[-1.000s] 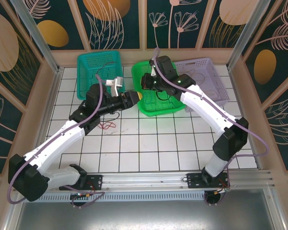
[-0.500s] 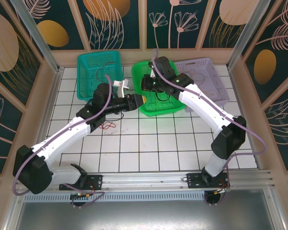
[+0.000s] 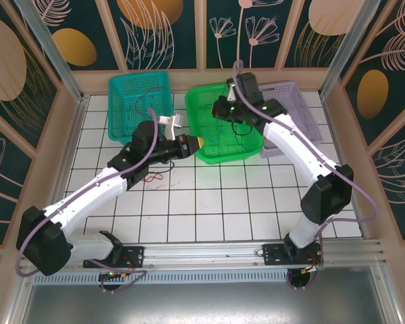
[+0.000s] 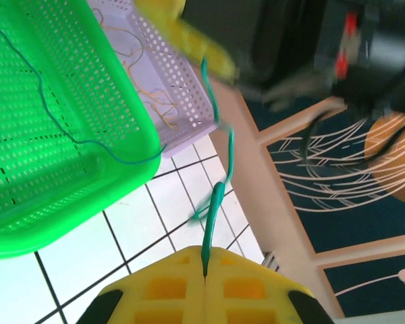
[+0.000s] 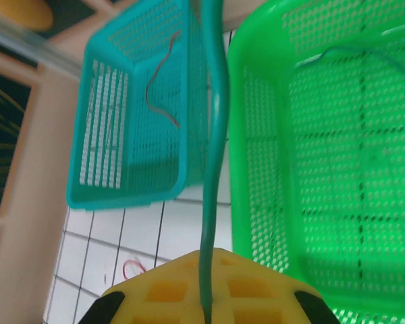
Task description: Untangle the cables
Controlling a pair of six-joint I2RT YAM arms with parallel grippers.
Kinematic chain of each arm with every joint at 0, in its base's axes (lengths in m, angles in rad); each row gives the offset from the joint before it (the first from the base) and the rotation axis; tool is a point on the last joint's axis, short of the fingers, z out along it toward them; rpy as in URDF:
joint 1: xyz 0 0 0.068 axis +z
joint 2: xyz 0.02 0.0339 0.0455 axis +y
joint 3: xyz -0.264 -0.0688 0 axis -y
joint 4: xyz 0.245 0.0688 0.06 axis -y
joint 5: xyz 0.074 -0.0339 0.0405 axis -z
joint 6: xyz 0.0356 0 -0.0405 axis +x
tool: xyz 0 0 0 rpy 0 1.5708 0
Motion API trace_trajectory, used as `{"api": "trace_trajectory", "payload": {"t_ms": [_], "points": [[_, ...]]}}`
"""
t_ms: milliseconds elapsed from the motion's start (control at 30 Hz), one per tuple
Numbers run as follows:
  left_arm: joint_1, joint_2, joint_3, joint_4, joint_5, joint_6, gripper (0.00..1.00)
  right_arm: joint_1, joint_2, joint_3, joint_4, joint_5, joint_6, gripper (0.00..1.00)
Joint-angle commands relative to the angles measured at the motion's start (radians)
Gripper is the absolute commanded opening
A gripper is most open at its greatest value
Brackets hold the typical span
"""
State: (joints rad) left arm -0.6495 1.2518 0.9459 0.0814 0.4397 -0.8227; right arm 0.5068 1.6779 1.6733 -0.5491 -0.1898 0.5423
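1. Top: left gripper (image 3: 193,143) at green basket's (image 3: 224,159) 9 o'clock rim, right gripper (image 3: 218,110) over its 12 o'clock end
2. Left wrist: left gripper (image 4: 204,260) pinched tight on green cable (image 4: 216,199), which runs toward 12 o'clock
3. Right wrist: right gripper (image 5: 206,266) clamps green cable (image 5: 214,121), rising to 12 o'clock

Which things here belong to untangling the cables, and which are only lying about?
Of the job: green cable, pinched in the shut jaws of left gripper and right gripper; red cable in the teal basket; yellow-tan cables in the purple basket.
Just there: green basket, tiled table.
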Motion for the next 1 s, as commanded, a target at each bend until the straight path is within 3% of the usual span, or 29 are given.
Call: {"api": "trace_trajectory", "payload": {"t_ms": [0,233,433,467,600,667,700,967], "points": [[-0.068,-0.039,-0.051,-0.116,-0.017,0.054,0.00,-0.121,0.040,0.074,0.152,-0.066,0.045,0.00],[-0.232,0.007,-0.086,-0.114,-0.099,0.049,0.00,-0.202,0.250,0.347,0.144,-0.150,0.084,0.00],[-0.277,0.056,-0.046,-0.134,-0.217,0.028,0.01,-0.197,0.328,0.442,0.054,-0.168,0.016,0.00],[-0.277,0.047,-0.040,-0.148,-0.256,0.019,0.16,-0.199,0.326,0.430,0.048,-0.163,0.000,0.00],[-0.276,0.019,-0.006,-0.191,-0.318,-0.004,0.25,-0.205,0.322,0.385,0.017,-0.100,-0.115,0.00],[-0.276,0.002,0.007,-0.225,-0.350,-0.023,0.48,-0.208,0.331,0.376,0.003,-0.059,-0.160,0.00],[-0.276,-0.012,0.007,-0.242,-0.378,-0.036,0.53,-0.209,0.338,0.367,0.007,-0.046,-0.183,0.00],[-0.258,-0.201,-0.040,-0.405,-0.645,-0.145,0.52,-0.187,0.486,0.453,-0.050,0.103,-0.299,0.00]]}}
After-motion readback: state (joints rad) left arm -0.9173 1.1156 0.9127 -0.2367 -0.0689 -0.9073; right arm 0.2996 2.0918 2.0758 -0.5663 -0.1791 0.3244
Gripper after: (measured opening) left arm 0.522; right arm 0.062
